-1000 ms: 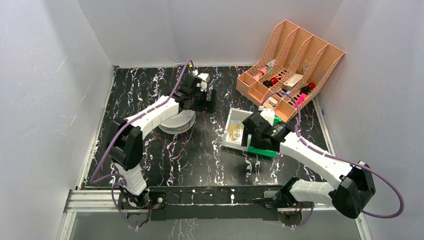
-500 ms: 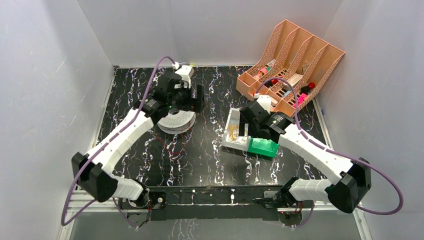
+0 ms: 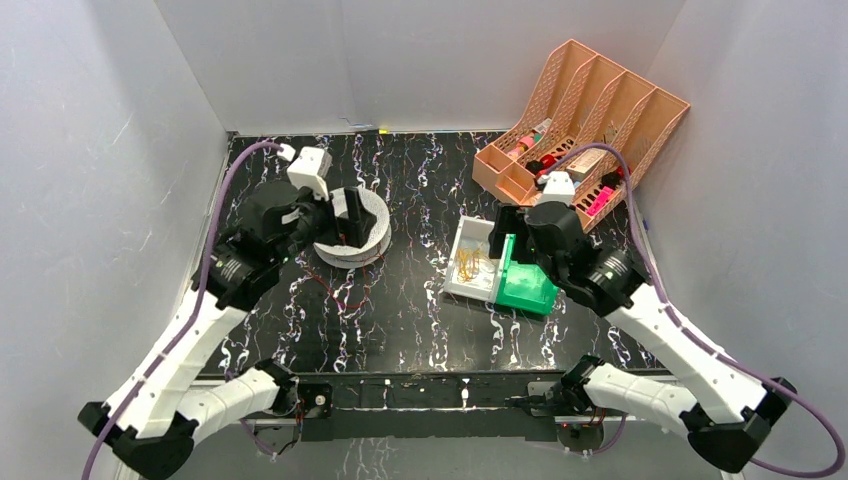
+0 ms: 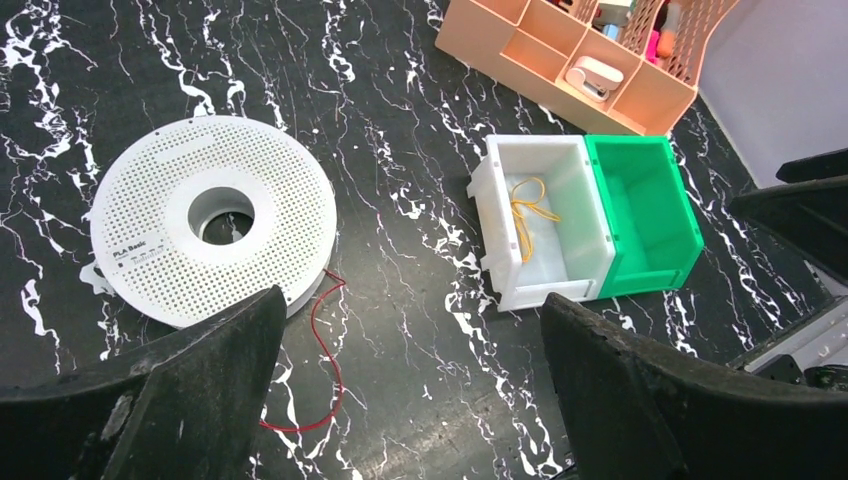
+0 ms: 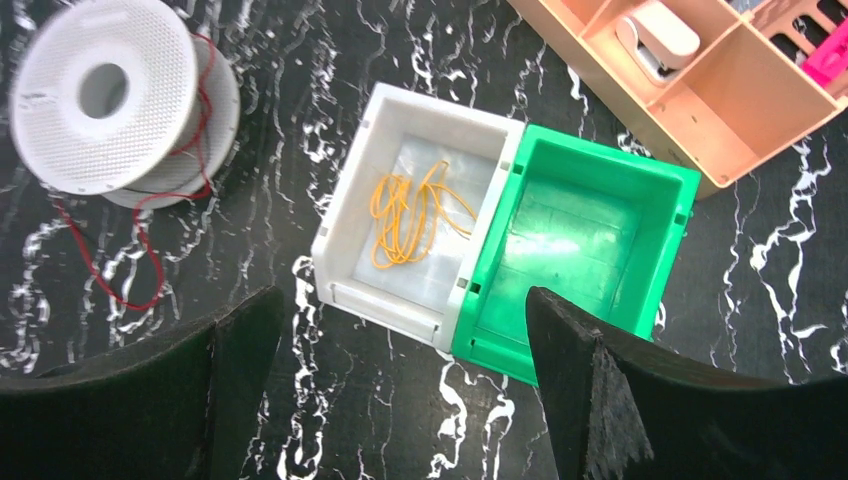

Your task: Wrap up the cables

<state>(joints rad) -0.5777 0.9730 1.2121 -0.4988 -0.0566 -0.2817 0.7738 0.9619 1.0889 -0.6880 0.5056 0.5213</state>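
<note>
A thin red cable [image 4: 318, 335] trails in a loose loop on the black marbled table from the near rim of a white perforated spool [image 4: 215, 235]. The right wrist view shows the red cable [image 5: 135, 275] running over the spool [image 5: 105, 95] and down onto the table. My left gripper [image 3: 348, 215] hovers high over the spool, open and empty; from its own wrist the left gripper [image 4: 410, 390] frames the red cable on the table. My right gripper [image 3: 503, 248] hangs open and empty above the bins.
A white bin [image 5: 345, 235] holding yellow-orange wire stands against a green bin [image 5: 575, 260] right of centre. A peach desk organizer [image 3: 580, 130] with small items fills the back right corner. White walls enclose the table on three sides.
Both arms have risen. The left gripper swung left to above the spool; the right gripper lifted over the bins. Both stayed open.
</note>
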